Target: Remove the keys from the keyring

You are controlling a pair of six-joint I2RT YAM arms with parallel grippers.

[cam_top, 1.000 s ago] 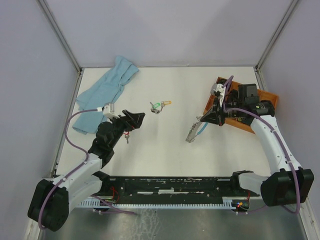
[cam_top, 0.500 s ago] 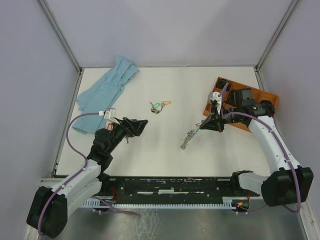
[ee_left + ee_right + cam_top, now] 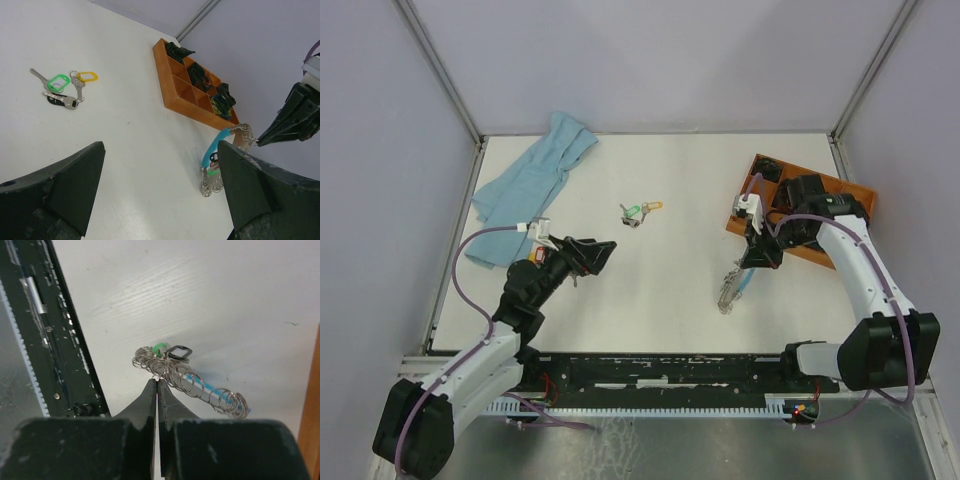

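Note:
The keyring (image 3: pixel 192 381) is a floppy loop strung with silver rings and keys, part of it sheathed in light blue, with a green tag and a black tag. My right gripper (image 3: pixel 157 381) is shut on one of its rings. In the top view the keyring (image 3: pixel 729 291) hangs below the right gripper (image 3: pixel 751 263), right of centre. In the left wrist view the keyring (image 3: pixel 218 161) droops to the table surface. A loose bunch of keys (image 3: pixel 638 211) with green and yellow tags lies mid-table. My left gripper (image 3: pixel 601 250) stands open and empty, well left of the keyring.
An orange wooden compartment tray (image 3: pixel 807 251) with dark items sits at the right, just behind the right arm. A light blue cloth (image 3: pixel 528 182) lies at the back left. A black rail (image 3: pixel 660 368) runs along the near edge.
The right gripper has swung nearer and slightly right, carrying the keyring, which now hangs more upright. The left arm pulled back a little earlier and is now still.

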